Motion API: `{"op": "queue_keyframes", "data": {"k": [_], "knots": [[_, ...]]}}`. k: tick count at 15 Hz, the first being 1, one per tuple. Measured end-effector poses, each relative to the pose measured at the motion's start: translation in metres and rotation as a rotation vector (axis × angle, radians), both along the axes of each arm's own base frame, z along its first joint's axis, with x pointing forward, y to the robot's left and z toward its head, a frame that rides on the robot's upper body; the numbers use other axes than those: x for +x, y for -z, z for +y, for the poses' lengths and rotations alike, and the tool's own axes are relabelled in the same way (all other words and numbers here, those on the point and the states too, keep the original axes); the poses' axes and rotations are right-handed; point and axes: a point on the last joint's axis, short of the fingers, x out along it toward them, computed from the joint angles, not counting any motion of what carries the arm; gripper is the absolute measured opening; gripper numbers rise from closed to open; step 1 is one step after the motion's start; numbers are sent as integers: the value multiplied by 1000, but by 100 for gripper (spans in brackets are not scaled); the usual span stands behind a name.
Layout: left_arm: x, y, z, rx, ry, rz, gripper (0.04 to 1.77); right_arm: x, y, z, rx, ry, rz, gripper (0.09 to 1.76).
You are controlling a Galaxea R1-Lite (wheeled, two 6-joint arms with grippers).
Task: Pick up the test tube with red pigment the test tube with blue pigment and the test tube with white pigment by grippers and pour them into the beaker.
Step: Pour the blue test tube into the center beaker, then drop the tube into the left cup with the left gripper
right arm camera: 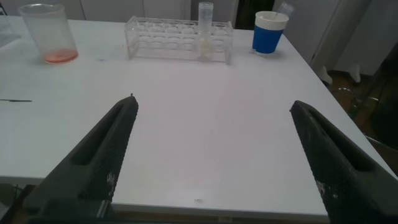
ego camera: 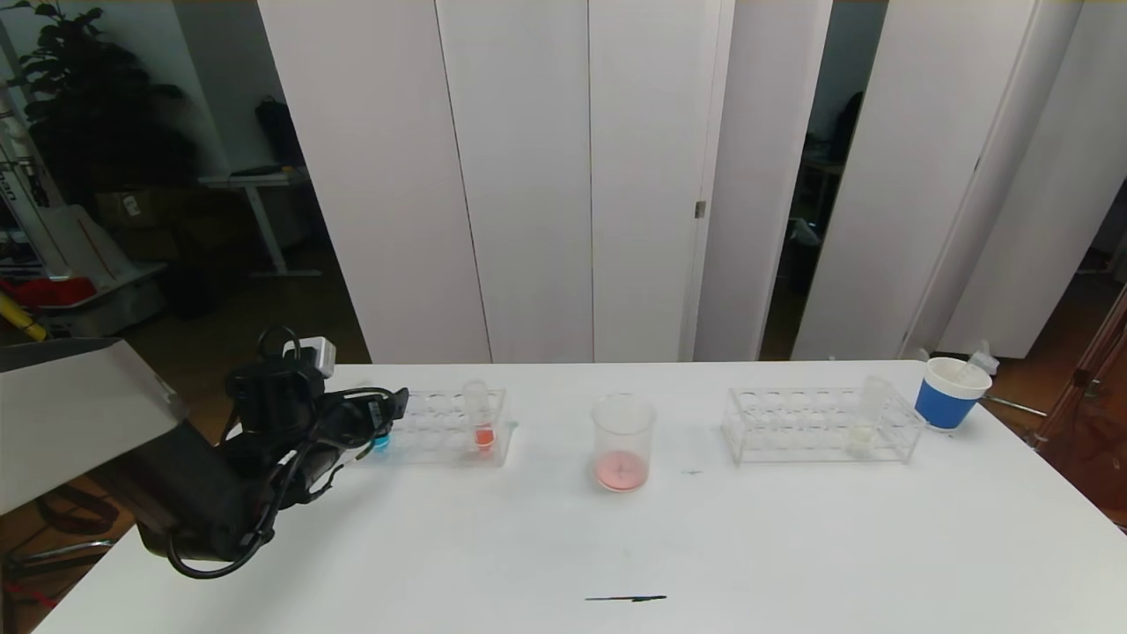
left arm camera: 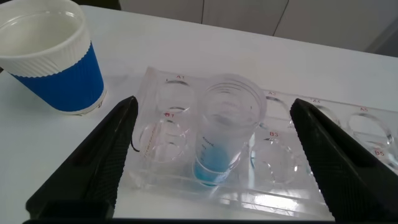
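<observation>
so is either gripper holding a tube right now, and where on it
Neither. The left gripper is open astride the test tube with blue pigment, fingers apart from it; the right gripper is open over bare table.

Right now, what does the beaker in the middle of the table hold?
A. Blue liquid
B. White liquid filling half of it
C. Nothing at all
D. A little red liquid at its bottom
D: the head view shows the beaker with a thin pinkish-red layer at its bottom only.
</observation>
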Motion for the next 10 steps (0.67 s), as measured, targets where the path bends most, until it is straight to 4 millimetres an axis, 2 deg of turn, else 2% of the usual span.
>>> {"op": "queue_keyframes", "data": {"k": [1, 2, 3, 4, 5, 6, 7, 8, 10], "knots": [[2, 1, 1, 0, -3, 0, 171, 0, 0, 0, 0, 0, 0, 175], [4, 3, 2, 1, -7, 0, 150, 0, 0, 0, 0, 0, 0, 175], [6, 4, 3, 1, -9, 1, 113, 0, 0, 0, 0, 0, 0, 175], [7, 6, 3, 0, -5, 4, 65, 0, 0, 0, 0, 0, 0, 175], [8, 7, 3, 1, -8, 4, 45, 0, 0, 0, 0, 1, -1, 175], [9, 8, 3, 2, -9, 0, 49, 0, 0, 0, 0, 0, -1, 175], [10, 9, 3, 2, -11, 0, 71, 0, 0, 0, 0, 0, -1, 175], [10, 10, 3, 1, -9, 0, 61, 0, 0, 0, 0, 1, -1, 175], [11, 11, 3, 2, -13, 0, 58, 0, 0, 0, 0, 0, 0, 175]]}}
